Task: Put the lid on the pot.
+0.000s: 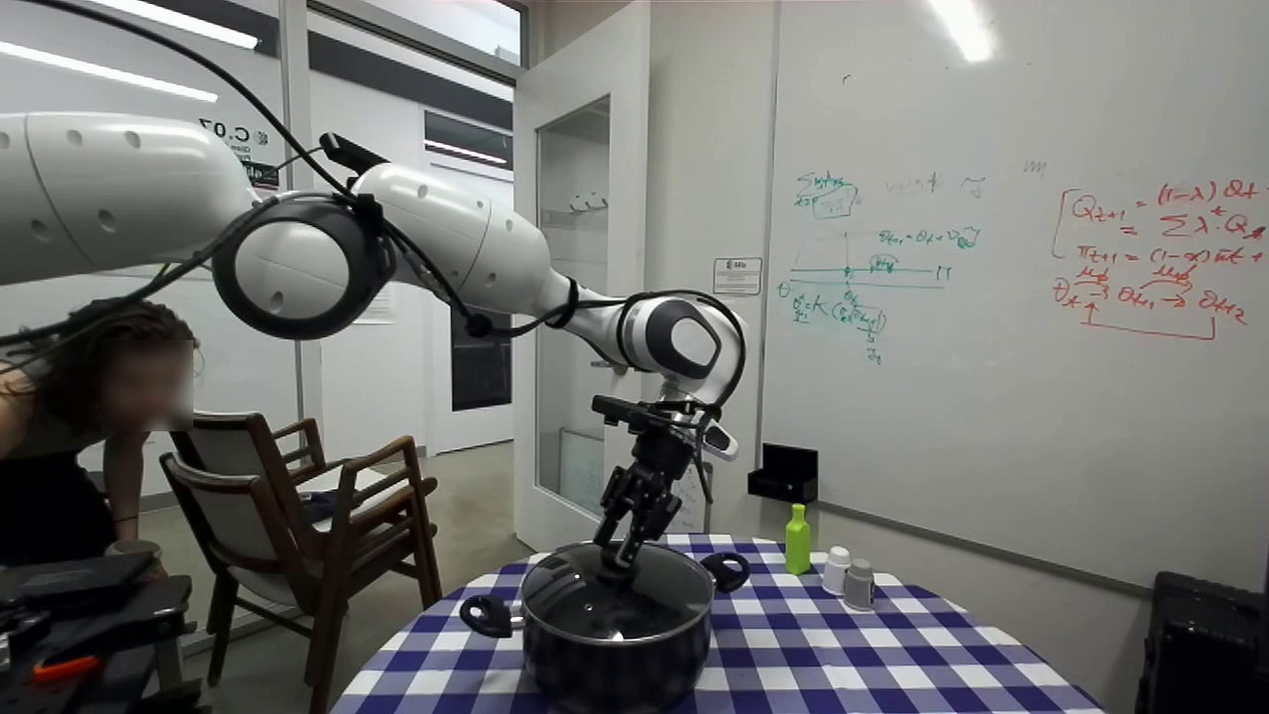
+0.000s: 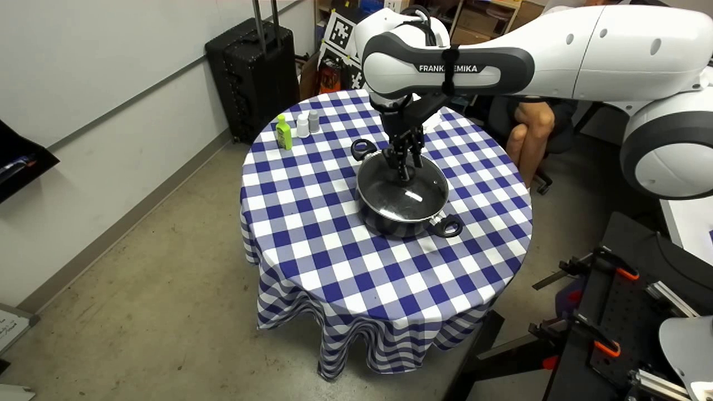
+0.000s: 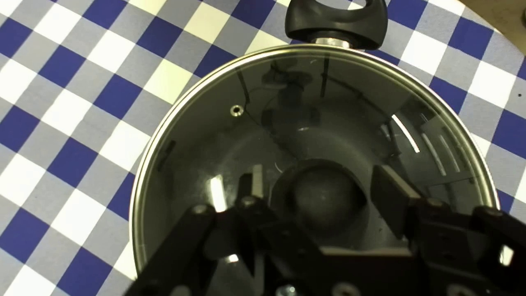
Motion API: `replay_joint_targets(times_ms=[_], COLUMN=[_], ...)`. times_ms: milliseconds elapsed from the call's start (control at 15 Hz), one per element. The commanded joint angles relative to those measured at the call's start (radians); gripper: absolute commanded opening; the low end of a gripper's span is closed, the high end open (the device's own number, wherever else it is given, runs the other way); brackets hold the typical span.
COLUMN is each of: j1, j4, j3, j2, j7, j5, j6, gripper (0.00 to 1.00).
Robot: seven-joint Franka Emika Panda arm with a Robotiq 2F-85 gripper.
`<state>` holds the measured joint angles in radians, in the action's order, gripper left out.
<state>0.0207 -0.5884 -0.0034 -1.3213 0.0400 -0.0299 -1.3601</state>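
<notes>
The round dark glass lid (image 1: 646,603) lies on the black pot (image 1: 615,669), its metal edge lying along the pot's rim. The lid (image 2: 387,195) and pot (image 2: 384,224) also show in the other exterior angle, on the table. In the wrist view the lid (image 3: 312,123) fills the middle, with its black knob (image 3: 324,201) near the centre. My gripper (image 3: 320,189) is open, one finger on each side of the knob, with visible gaps. In both exterior views the gripper (image 1: 617,557) (image 2: 409,171) points down at the knob. The pot's body is hidden under the lid in the wrist view.
A green bottle (image 1: 797,540), a white shaker (image 1: 836,570) and a grey shaker (image 1: 859,587) stand near the table edge beyond the pot. Two pot handles (image 1: 488,616) (image 1: 727,572) stick out sideways. The round table (image 2: 356,278) has a checked cloth. A person (image 1: 109,416) is nearby.
</notes>
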Motion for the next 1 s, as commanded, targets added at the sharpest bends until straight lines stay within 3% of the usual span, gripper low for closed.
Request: replay_joint_targets(times_ms=[0, 67, 333, 667, 933], j1=[0.005, 0.004, 0.001, 0.006, 0.058], j4=[0.056, 0.056, 0.049, 0.055, 0.053], j3=[-0.006, -0.006, 0.003, 0.037, 0.014], j2=[-0.02, -0.018, 0.027, 0.184, 0.323], j7=[0.003, 0.004, 0.001, -0.037, -0.203], j5=[-0.007, -0.006, 0.004, 0.02, -0.085], j6=[0.036, 0.037, 0.055, 0.122, 0.18], gripper=[0.95, 1.0, 1.0, 1.0, 1.0])
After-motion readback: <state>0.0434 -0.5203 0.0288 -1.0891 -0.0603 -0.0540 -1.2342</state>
